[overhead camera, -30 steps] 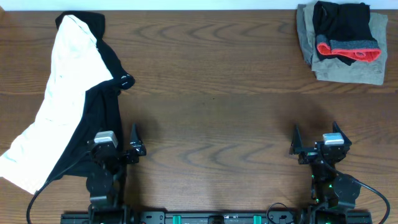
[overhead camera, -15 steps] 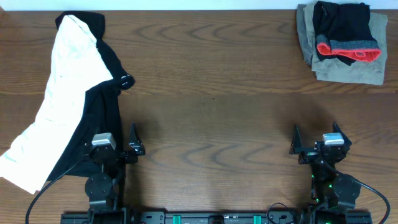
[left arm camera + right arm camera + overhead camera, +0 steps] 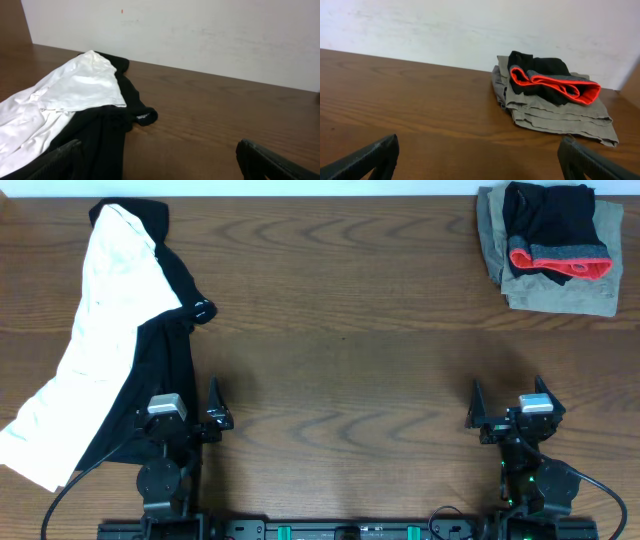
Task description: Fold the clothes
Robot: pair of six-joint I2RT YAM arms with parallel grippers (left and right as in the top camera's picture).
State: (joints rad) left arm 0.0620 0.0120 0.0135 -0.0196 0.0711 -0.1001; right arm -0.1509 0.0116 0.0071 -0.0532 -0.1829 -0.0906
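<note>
Left pile: the white piece (image 3: pixel 100 330) is lying over the black piece (image 3: pixel 172 365) at far left, its long axis slanting from the top edge toward the lower left corner.
Left tool (image 3: pixel 160 154): gaping wide, gripping nothing.
Right tool (image 3: pixel 477 156): gaping wide, gripping nothing.
Right pile: the folded leggings (image 3: pixel 550 220) are sitting on the khaki piece (image 3: pixel 560 292) on the bench (image 3: pixel 340 330), upper right, with the waistband facing the lower edge.

Dark wood table (image 3: pixel 340 330), visible grain, slight sheen. Upper left, white cloth (image 3: pixel 100 340); upper right, khaki cloth (image 3: pixel 560 295): both soft, matt.
</note>
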